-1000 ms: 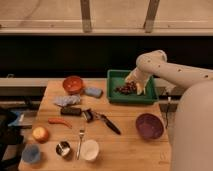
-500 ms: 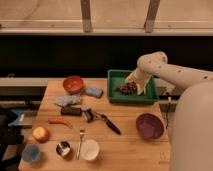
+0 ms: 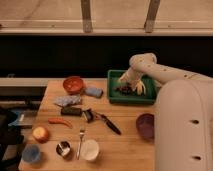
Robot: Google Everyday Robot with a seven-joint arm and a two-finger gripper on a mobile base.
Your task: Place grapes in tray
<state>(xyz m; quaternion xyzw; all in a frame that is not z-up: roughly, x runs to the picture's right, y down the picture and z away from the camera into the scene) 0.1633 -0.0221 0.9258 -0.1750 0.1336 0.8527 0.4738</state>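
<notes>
The green tray (image 3: 112,95) stands at the back right of the wooden table. The dark reddish-purple grapes (image 3: 122,89) lie inside it, left of its middle. My gripper (image 3: 136,86) reaches down from the white arm (image 3: 145,64) into the tray, just above the grapes and close to them. I cannot tell if it touches them.
A purple bowl (image 3: 145,125) sits at the front right, by my white body. An orange bowl (image 3: 73,84), a blue sponge (image 3: 93,92), a grey cloth (image 3: 66,101), a black tool (image 3: 110,123), a fork (image 3: 80,136), a white cup (image 3: 90,149) and an apple (image 3: 40,133) fill the left half.
</notes>
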